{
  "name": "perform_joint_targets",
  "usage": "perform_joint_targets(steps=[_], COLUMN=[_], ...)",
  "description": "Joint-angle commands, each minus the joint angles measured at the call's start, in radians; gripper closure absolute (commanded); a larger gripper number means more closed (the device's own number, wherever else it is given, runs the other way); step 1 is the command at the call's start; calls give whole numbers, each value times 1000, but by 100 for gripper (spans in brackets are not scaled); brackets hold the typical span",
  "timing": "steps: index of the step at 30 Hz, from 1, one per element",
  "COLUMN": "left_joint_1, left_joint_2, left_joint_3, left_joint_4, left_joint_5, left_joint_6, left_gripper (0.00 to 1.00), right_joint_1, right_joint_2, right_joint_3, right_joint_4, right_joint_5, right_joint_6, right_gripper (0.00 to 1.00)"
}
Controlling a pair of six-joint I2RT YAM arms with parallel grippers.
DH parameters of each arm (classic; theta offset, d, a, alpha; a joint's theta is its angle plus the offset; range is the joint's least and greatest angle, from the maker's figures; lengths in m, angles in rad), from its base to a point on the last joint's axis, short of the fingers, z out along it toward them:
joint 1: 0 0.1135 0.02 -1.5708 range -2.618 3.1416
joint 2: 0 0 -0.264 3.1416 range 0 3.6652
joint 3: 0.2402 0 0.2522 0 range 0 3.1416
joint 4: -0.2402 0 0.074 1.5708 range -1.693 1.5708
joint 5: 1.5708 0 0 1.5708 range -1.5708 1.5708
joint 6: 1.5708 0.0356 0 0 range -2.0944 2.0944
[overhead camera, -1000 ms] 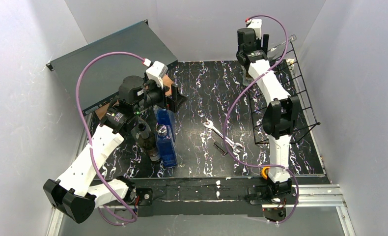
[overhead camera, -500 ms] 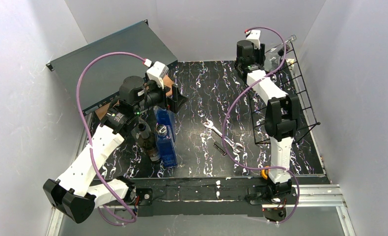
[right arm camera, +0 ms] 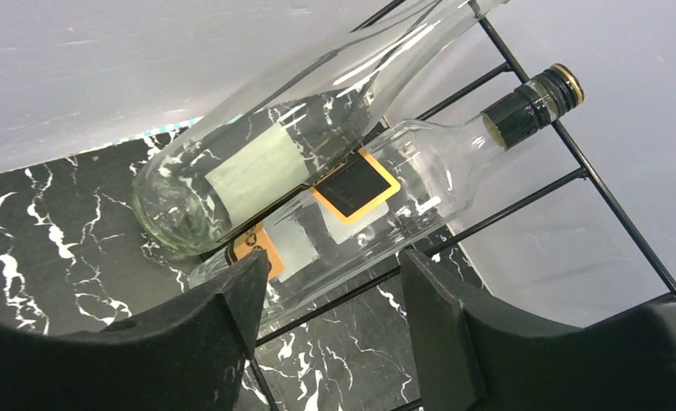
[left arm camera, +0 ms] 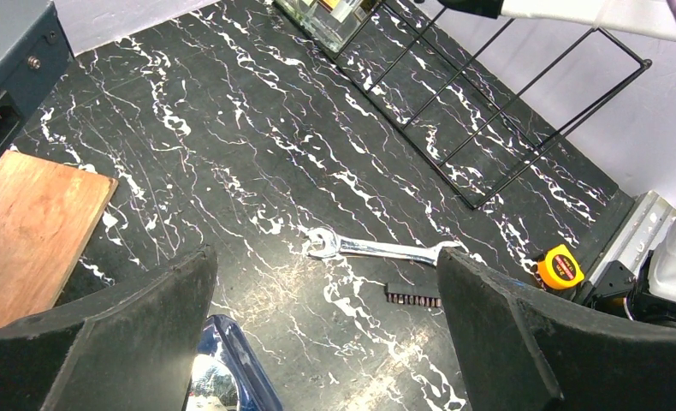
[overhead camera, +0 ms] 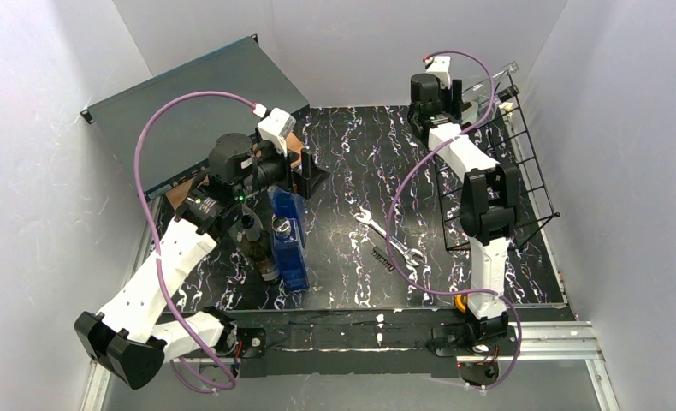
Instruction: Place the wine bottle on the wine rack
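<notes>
**Right side.** The black thin-wire wine rack [overhead camera: 530,163] stands slanted along the right edge of the black marbled table [left arm camera: 232,145]. Two bottles lie side by side on its far end, bases low, necks pointing up the slope:
- a clear round glass bottle with a pale label [right arm camera: 249,167], farther off;
- a clear glass bottle with a black gold-ringed cap and an orange-edged black label [right arm camera: 377,214], nearer and touching the first.

The right gripper [right arm camera: 336,274] hovers at the base end of the nearer bottle. Its jaws stand apart and pinch nothing.

**Left side.** The left gripper [left arm camera: 326,265] hangs above the table with its jaws spread wide and empty. Below it stand a blue translucent bottle [overhead camera: 293,257] and a dark glass bottle [overhead camera: 251,240], both upright.

**Elsewhere.**
- Mid-table: a silver spanner [left arm camera: 377,250] with a small brown brush [left arm camera: 413,297] just beside it.
- Near right: a yellow tape measure [left arm camera: 561,267].
- Far left: a wooden board [left arm camera: 31,231] beside the dark grey flat metal case [overhead camera: 189,103].
</notes>
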Motion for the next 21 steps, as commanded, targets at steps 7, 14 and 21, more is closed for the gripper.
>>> perform_joint_targets(steps=[7,14,21], left_joint_1=[-7,-8,-7], left_joint_2=[-20,-24,-37], left_joint_3=[32,31,29], left_joint_4=[7,8,8], left_joint_5=[5,5,-8], left_joint_6=[5,3,12], left_gripper=[1,1,1], right_joint_1=[101,168,259], right_joint_2=[-102,-287,-516], right_joint_3=[86,-84,-327], right_joint_4=[-260,-358,-414], right_joint_5=[-78,-377,-559], right_joint_6=[110,228,270], right_gripper=[22,18,14])
